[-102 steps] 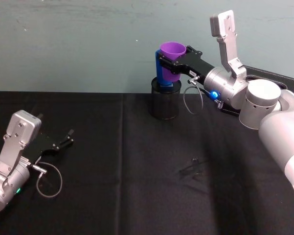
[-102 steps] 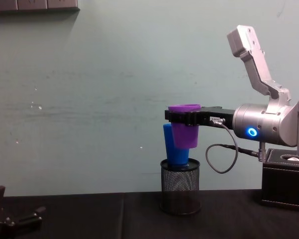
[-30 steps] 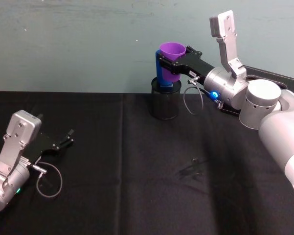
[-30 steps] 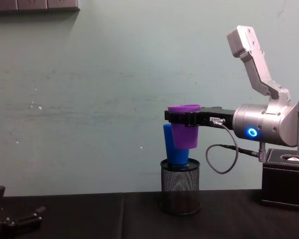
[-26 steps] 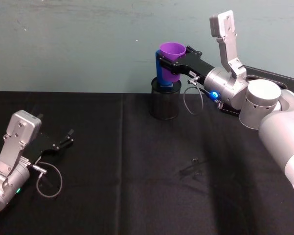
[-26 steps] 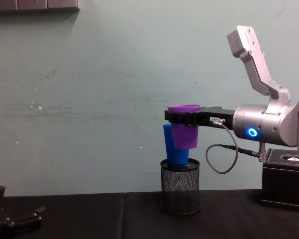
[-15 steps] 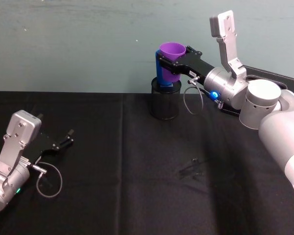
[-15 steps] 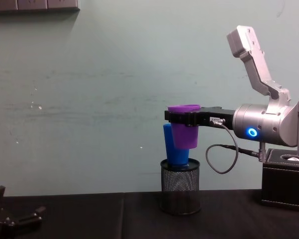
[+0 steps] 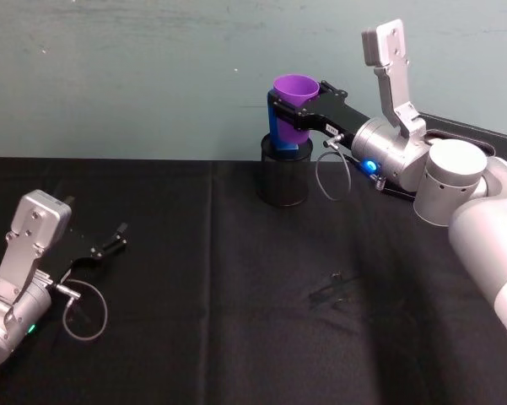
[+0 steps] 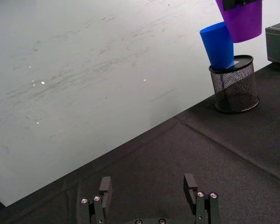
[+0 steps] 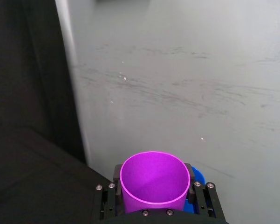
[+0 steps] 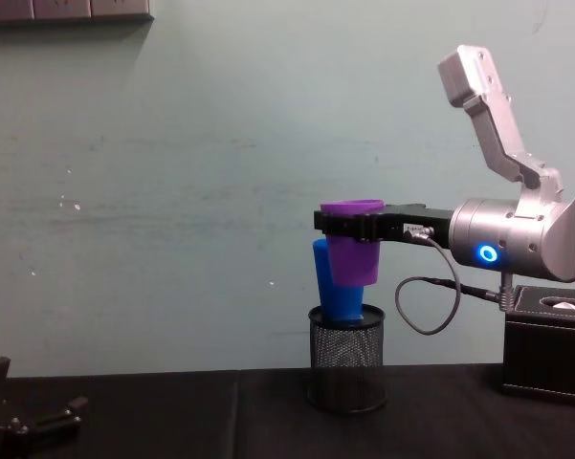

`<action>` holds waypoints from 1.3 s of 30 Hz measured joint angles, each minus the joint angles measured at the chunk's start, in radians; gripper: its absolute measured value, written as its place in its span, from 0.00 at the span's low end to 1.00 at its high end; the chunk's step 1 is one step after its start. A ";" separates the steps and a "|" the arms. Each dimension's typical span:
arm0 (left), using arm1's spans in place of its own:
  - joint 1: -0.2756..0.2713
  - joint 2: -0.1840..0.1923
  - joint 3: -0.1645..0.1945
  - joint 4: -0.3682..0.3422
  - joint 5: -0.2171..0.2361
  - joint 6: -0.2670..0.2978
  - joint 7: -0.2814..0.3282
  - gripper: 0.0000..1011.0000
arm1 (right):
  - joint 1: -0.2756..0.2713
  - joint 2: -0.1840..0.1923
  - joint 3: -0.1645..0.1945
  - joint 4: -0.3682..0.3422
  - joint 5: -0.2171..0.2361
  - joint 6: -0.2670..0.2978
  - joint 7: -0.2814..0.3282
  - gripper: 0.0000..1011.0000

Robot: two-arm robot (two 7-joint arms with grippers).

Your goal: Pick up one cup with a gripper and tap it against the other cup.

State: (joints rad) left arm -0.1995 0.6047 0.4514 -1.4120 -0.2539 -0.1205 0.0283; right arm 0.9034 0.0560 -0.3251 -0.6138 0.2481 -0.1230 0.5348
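Black cloth covers the surface [image 9: 236, 295], above which the left tool [image 10: 147, 183] hovers spread wide and empty. Right tool [image 9: 297, 99] clamps the purple cup [image 12: 354, 258] (upright, aloft) against the blue cup [image 12: 325, 277], which stands on an upturned mesh holder [image 12: 346, 368].

Black wire-mesh cylinder [image 9: 283, 179] is standing upright at the far edge of the table, close to the pale green wall [image 9: 135, 76]. Black cloth [image 9: 236, 337] is covering the table, with a crease running front to back just left of the cylinder. Black box [image 12: 550, 349] is sitting right of the cylinder, apart from it. Small dark object [image 9: 333, 288], too small to identify, is lying on the cloth nearer the front. White wall plates [image 12: 67, 9] are hanging high on the wall.
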 joint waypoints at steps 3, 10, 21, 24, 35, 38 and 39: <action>0.000 0.000 0.000 0.000 0.000 0.000 0.000 1.00 | -0.025 0.010 0.000 -0.049 0.006 0.026 0.004 0.75; 0.000 0.000 0.000 0.000 0.000 0.000 0.000 1.00 | -0.095 0.046 -0.008 -0.189 0.032 0.095 0.015 0.75; 0.000 0.000 0.000 0.000 0.000 0.000 0.000 1.00 | -0.156 0.083 -0.020 -0.293 0.075 0.131 0.030 0.75; 0.000 0.000 0.000 0.000 0.000 0.000 0.000 1.00 | -0.167 0.096 -0.028 -0.311 0.090 0.132 0.053 0.75; 0.000 0.000 0.000 0.000 0.000 0.000 0.000 1.00 | -0.202 0.147 -0.048 -0.374 0.131 0.127 0.119 0.75; 0.000 0.000 0.000 0.000 0.000 0.000 0.000 1.00 | -0.210 0.163 -0.054 -0.388 0.144 0.123 0.144 0.75; 0.000 0.000 0.000 0.000 0.000 0.000 0.000 1.00 | -0.213 0.169 -0.058 -0.392 0.150 0.120 0.157 0.75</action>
State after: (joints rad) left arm -0.1995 0.6047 0.4514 -1.4120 -0.2539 -0.1205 0.0283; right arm 0.6902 0.2255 -0.3828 -1.0061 0.3978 -0.0025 0.6914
